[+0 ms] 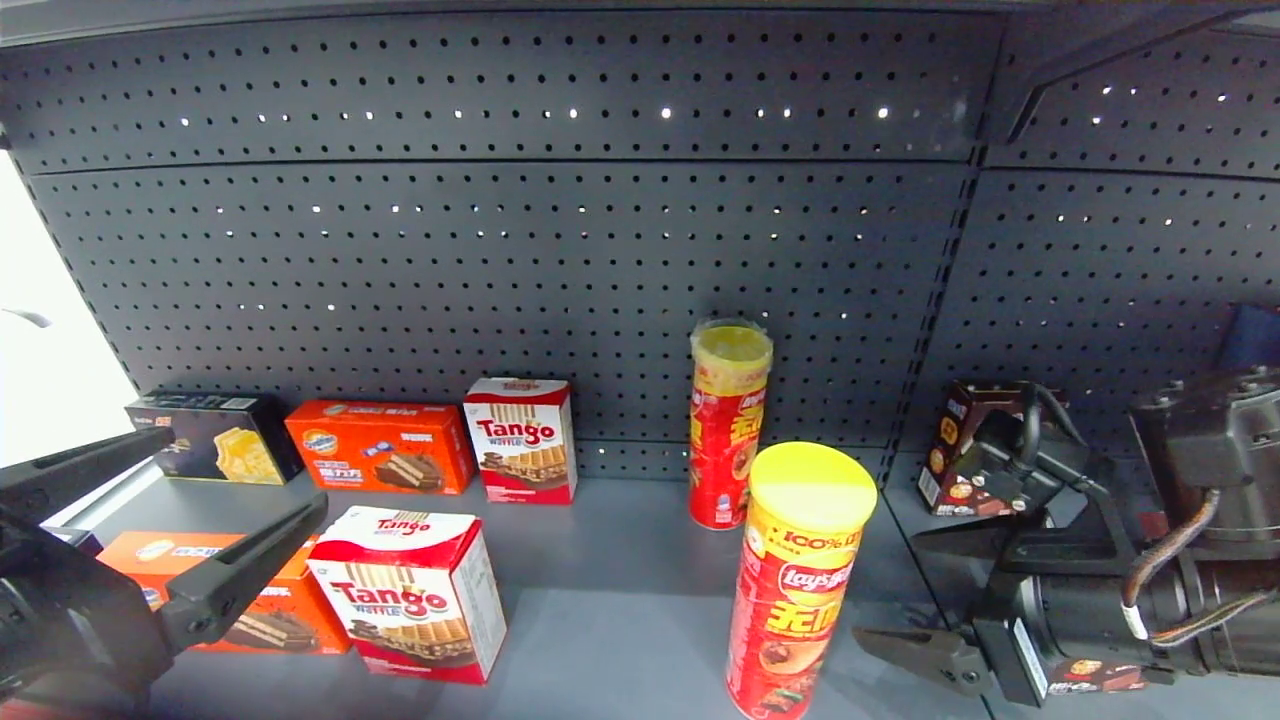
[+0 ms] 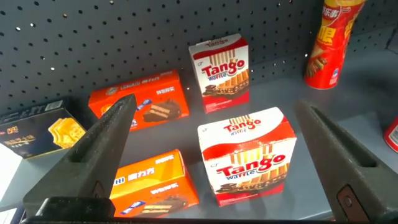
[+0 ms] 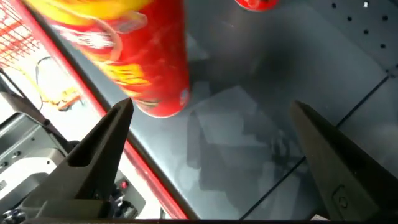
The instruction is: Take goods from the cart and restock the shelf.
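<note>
Head view: right gripper [image 1: 890, 590] has its fingers spread and holds nothing. It sits just beside the front chip can [image 1: 805, 580], no contact visible. That can stands upright near the front edge of the shelf [image 1: 620, 600], yellow lid on. Second chip can [image 1: 728, 425] stands upright behind it, by the pegboard. Left gripper [image 1: 243, 470] is also spread wide and empty, near the front wafer box [image 1: 410, 590]. Rear row: black box [image 1: 215, 438], orange box [image 1: 380, 447], rear wafer box [image 1: 522, 438].
</note>
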### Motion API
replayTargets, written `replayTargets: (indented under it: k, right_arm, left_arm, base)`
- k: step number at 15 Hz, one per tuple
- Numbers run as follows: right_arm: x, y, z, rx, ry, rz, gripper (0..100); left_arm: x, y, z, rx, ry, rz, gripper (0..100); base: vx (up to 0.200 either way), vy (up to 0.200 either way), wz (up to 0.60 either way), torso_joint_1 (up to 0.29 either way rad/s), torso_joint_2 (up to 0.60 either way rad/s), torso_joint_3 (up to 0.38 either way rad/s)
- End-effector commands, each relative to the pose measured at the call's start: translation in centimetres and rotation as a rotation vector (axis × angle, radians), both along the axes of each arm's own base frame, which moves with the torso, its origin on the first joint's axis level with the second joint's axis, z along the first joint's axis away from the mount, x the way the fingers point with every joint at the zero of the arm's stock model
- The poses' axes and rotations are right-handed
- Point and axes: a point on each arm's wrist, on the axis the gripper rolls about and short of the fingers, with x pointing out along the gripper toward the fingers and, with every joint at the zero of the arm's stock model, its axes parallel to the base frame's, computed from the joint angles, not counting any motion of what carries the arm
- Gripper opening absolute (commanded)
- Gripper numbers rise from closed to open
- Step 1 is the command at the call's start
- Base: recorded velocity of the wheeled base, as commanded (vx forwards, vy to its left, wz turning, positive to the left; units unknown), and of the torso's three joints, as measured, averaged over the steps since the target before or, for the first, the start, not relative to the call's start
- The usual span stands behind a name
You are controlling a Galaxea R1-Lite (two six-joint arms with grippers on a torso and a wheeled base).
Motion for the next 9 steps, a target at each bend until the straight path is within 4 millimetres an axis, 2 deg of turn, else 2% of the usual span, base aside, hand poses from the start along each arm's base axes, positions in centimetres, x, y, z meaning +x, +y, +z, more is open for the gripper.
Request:
replayTargets:
  k: [1,9]
  right_arm:
    - [0.43,-0.04,-0.37,-0.01,0.013,-0.012,100]
    - [1.31,0.43,-1.13,-0.031,0.041,-0.017,100]
  left_arm:
    - [0.07,-0.03,-0.01,0.001,0.001,0.0,100]
    - [0.07,-0.03,-0.05,-0.019,0.008,0.004,100]
  base:
    - [0.0,0.0,0.0,0.0,0.0,0.0]
    - [0.0,0.0,0.0,0.0,0.0,0.0]
